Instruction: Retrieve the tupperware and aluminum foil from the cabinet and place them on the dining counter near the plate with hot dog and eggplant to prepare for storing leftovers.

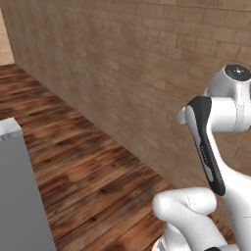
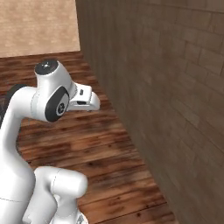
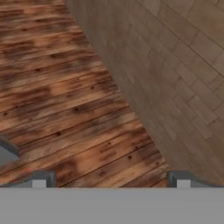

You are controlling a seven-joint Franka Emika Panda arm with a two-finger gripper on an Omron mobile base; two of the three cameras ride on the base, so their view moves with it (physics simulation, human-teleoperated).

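Brick wall, plank floor; hand wide, empty.

My arm is glossy white, built of rounded, tube-like links with bulging joints. A long dark grey-black inlay runs down the side of one link, with small pale lettering too fine to read. The top joint ends in a round black cap with a pale mark at its centre. From the other side, a dark oval disc sits in my wrist housing. My two fingertips are small, grey and square-cut, each with a lighter patch.
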